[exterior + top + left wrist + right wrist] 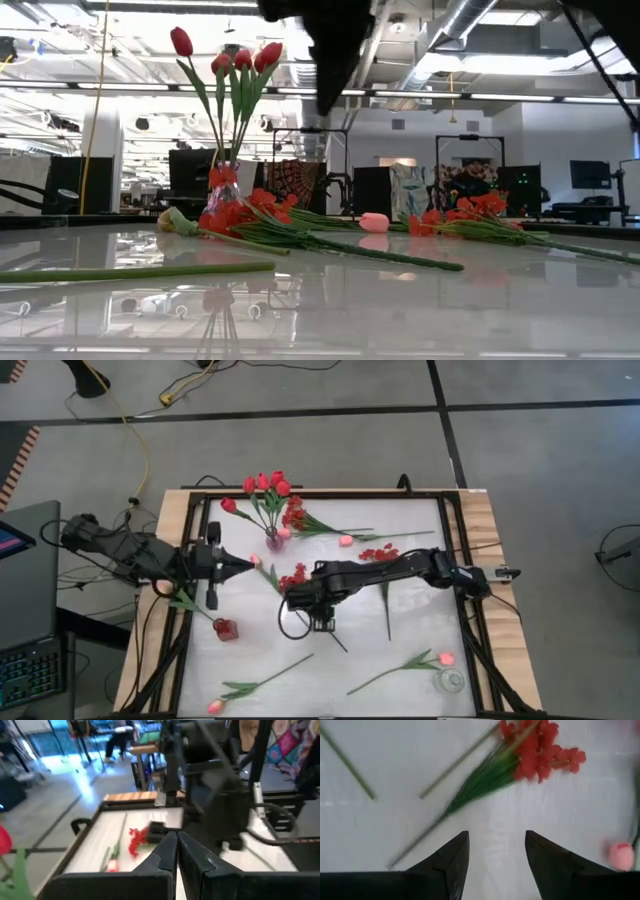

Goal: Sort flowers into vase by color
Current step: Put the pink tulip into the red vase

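Hovering over the middle of the white table (400,660), the right gripper (495,865) points straight down with its fingers spread apart and nothing between them. Its wrist view shows a spray of small red blossoms (540,747) lying just ahead of the fingertips, its green stem running diagonally past them, and a pink tulip head (621,856) off to one side.

The left gripper (246,561) sits at the left side of the table, pointing inward, fingers pressed together; whether a thin stem is pinched there I cannot tell.

A clear vase (273,541) at the far edge already carries red tulips (265,483). A second clear vase (450,681) stands at the near right corner and a small red vase (226,628) at the near left. Pink tulips lie loose on the table: one (346,541) near the clear vase, one (446,658) near the right corner, one (214,706) at the near edge.

Risks from here, as I judge them:
- The right gripper may close beside the thin stem and miss, since the stem lies flat and off to one side of the open fingers
- Descending onto the blossom cluster instead of the stem could crush or scatter it
- The two arms work close together; a swing toward the far vase could tip it
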